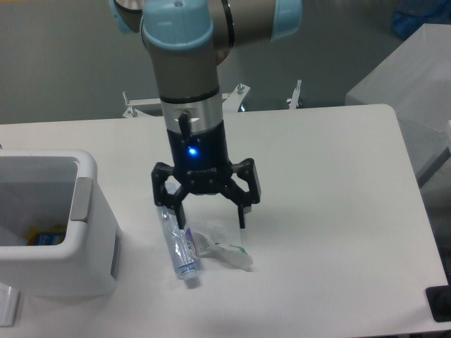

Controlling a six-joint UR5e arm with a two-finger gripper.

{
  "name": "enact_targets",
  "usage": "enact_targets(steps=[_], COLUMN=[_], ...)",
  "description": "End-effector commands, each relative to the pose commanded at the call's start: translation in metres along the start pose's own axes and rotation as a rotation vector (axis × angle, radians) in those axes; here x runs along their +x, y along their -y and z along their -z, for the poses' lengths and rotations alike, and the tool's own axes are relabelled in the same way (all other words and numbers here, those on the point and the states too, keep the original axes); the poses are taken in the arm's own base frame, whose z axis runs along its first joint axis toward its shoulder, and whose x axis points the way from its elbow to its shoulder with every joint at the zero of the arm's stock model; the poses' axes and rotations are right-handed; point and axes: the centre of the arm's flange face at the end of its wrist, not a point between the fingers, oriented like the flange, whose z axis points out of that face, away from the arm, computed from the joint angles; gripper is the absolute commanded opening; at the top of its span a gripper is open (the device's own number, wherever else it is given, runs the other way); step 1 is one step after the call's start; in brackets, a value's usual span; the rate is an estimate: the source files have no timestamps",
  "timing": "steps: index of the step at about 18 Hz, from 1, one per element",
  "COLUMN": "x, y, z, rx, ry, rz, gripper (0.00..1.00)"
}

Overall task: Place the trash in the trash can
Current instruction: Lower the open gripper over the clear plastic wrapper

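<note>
A flattened clear plastic bottle point(181, 248) with a blue-red label lies on the white table, its cap end toward the front edge. Touching its right side is a crumpled clear-white wrapper point(224, 248) with green marks. My gripper point(204, 220) hangs down at a slant just above and behind both pieces, its fingers spread wide open with nothing between them; the left fingertip is over the bottle's far end and the right one over the wrapper's far edge. The white trash can point(79, 211) stands at the left, its opening facing up, with something blue and yellow inside.
The table's right edge runs beside a grey surface point(402, 77) at the upper right. Metal clamps point(239, 95) sit at the table's back edge behind the arm. A dark object point(440, 304) shows at the bottom right corner.
</note>
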Motion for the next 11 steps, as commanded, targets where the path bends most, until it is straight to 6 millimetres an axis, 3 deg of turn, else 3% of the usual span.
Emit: enact_targets(steps=[7,11], x=[-0.004,0.003], y=[-0.01,-0.03], z=[-0.044,-0.077], rx=[-0.072,-0.144], ry=[0.013,0.032], rz=[0.005,0.139], gripper=[1.0,1.0])
